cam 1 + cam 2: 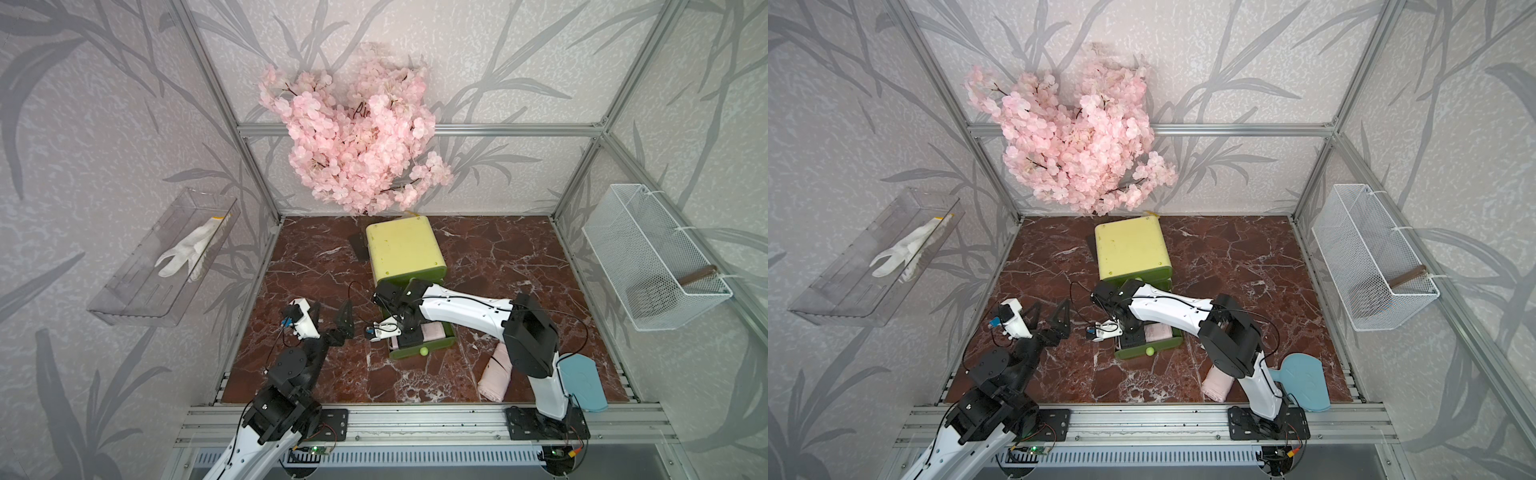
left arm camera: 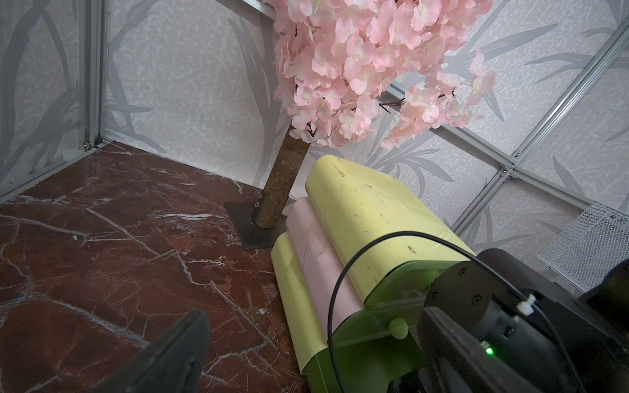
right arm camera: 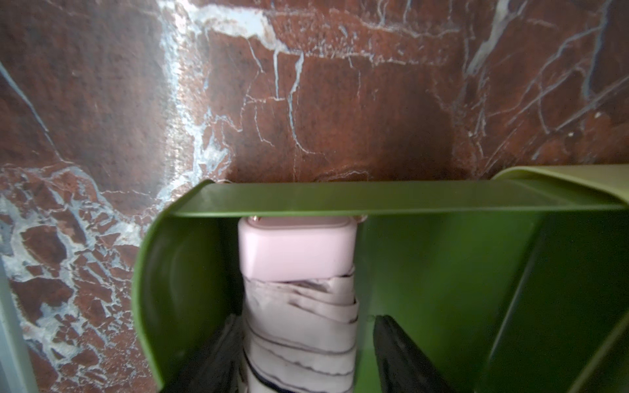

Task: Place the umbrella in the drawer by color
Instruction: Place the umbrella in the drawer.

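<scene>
A folded pink umbrella (image 3: 299, 306) lies inside the pulled-out green drawer (image 3: 340, 199) at the foot of the yellow-green drawer unit (image 1: 405, 249). It shows in both top views (image 1: 432, 332) (image 1: 1158, 332). My right gripper (image 3: 306, 320) reaches down into that drawer (image 1: 419, 351) and is open. One finger (image 3: 221, 347) lies against the umbrella and the other (image 3: 398, 347) stands clear of it. My left gripper (image 1: 332, 316) hovers wide open and empty over the marble, left of the drawer.
A second pink folded bundle (image 1: 494, 374) and a light blue flat object (image 1: 582, 382) lie by the right arm's base. A pink blossom tree (image 1: 357, 137) stands behind the unit. On the walls hang a clear tray with a white glove (image 1: 187, 253) and a wire basket (image 1: 656, 257).
</scene>
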